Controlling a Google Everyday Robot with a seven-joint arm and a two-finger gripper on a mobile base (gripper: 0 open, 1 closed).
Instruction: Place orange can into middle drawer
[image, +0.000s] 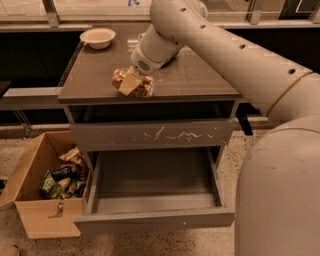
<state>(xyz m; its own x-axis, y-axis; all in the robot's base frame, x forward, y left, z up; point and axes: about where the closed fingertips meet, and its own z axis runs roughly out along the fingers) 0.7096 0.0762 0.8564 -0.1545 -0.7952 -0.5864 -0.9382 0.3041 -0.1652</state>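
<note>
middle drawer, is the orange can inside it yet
No, the orange can is held over the tabletop in the gripper; the open middle drawer shows no can.

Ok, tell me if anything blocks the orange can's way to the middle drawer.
Nothing visible does. The end effector is at the orange can near the front edge of the tabletop; the middle drawer stands pulled out below, nothing seen inside, and the scratched drawer front between them is shut.

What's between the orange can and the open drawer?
Camera view: a closed grey drawer front with white scratches; the gripper sits at the orange-gold can.
</note>
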